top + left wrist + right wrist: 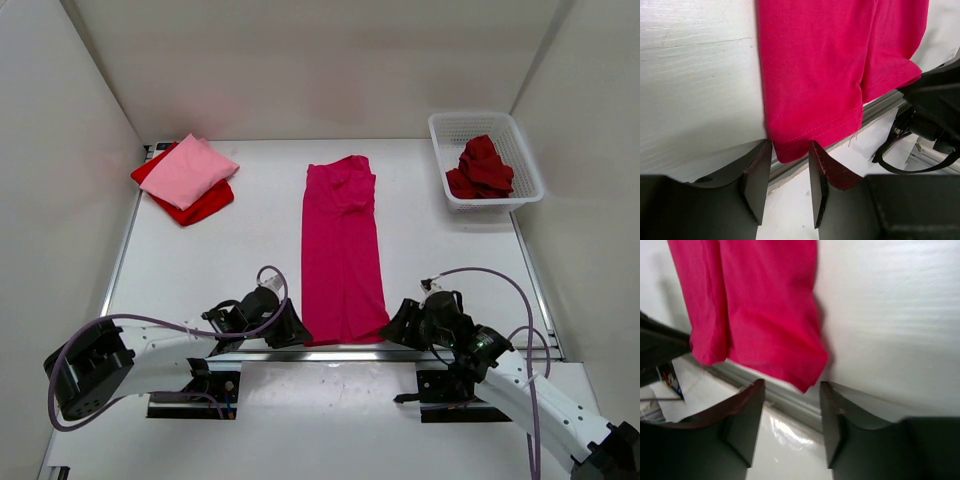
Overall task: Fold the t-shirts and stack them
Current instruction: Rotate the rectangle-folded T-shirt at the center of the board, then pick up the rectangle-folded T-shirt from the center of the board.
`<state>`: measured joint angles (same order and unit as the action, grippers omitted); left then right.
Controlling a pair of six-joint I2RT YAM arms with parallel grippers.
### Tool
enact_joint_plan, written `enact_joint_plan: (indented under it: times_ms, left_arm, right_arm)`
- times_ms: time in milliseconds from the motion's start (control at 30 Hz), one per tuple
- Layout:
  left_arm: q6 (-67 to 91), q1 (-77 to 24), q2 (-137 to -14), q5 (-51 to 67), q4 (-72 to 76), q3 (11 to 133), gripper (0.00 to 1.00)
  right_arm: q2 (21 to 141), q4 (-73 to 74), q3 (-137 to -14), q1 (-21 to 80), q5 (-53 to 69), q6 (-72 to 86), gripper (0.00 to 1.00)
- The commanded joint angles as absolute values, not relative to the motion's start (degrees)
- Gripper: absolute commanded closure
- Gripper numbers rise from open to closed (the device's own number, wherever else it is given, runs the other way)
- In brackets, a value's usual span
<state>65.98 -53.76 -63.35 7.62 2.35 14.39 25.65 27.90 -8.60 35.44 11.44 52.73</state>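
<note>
Near edge of the tabletop [180, 270]: left gripper [789, 147] and right gripper [790, 385] both spread, pinching nothing, one at each hem corner of the magenta t-shirt [340, 250] — seemingly poised to lift the hem for a fold. Laid lengthwise up the middle. Beyond, pink t-shirt [190, 170] folded atop bright red t-shirt [207, 206] at the far-left corner — dark red t-shirt [482, 168] bunched in the basket [531, 168] at far right, likely awaiting its turn.

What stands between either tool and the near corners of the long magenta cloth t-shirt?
Nothing visible does. The left tool and the right tool sit with jaws apart, each right at a near hem corner of the long magenta cloth t-shirt.
</note>
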Motion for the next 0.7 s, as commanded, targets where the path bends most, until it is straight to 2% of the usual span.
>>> enact_joint_plan:
  times_ms: [0, 133, 333, 467, 567, 600, 667]
  left_arm:
    - [65.39, -53.44, -62.84, 5.53, 0.17, 14.77, 0.53]
    - [66.18, -53.96, -64.33, 6.24, 2.72, 13.19, 0.53]
    - [66.01, -53.53, -64.77, 6.24, 2.82, 12.83, 0.51]
    - [65.83, -53.61, -65.83, 6.59, 3.6, 13.8, 0.52]
    - [65.48, -54.14, -67.14, 6.94, 4.39, 14.24, 0.53]
    - [65.91, -54.4, -67.32, 7.12, 4.39, 14.06, 0.54]
    - [65.92, -54.49, -67.68, 6.94, 4.92, 14.15, 0.56]
  right_arm:
    - [24.97, 28.82, -12.12, 40.06, 10.47, 54.66, 0.52]
    - [21.98, 29.44, -10.82, 38.78, 8.96, 56.43, 0.48]
    - [19.52, 25.14, -7.65, 22.97, 23.62, 51.87, 0.48]
    - [22.4, 26.8, -7.91, 12.94, 29.0, 46.25, 0.45]
    - [23.03, 26.11, -6.6, 10.03, 30.76, 45.7, 0.48]
    - [22.51, 24.71, -5.98, 10.19, 31.11, 46.31, 0.52]
    - [23.72, 24.26, -5.36, 12.81, 30.24, 47.19, 0.53]
